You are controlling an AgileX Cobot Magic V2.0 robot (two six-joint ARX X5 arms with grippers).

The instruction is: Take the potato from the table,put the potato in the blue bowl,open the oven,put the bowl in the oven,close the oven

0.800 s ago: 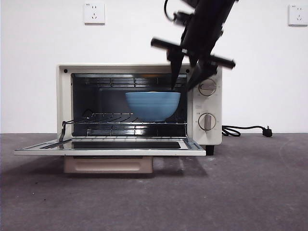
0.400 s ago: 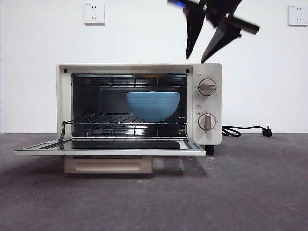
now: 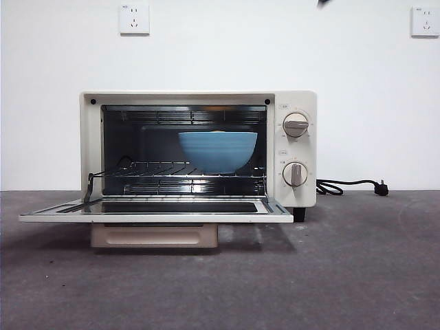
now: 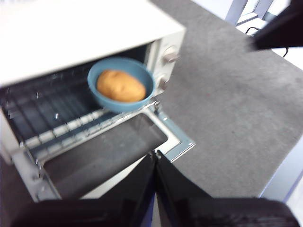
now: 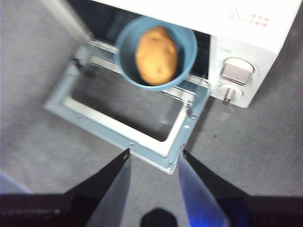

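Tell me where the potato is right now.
The potato lies inside the blue bowl, which sits on the wire rack in the open oven, toward the knob side; the front view hides it behind the bowl's wall.

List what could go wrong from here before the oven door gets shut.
1. The blue bowl with the potato sits near the front of the rack; its rim seems to overhang, so the rising door might hit it.
2. The left gripper is shut and the right gripper open, both above the lowered door; a poor approach could slip off its edge.
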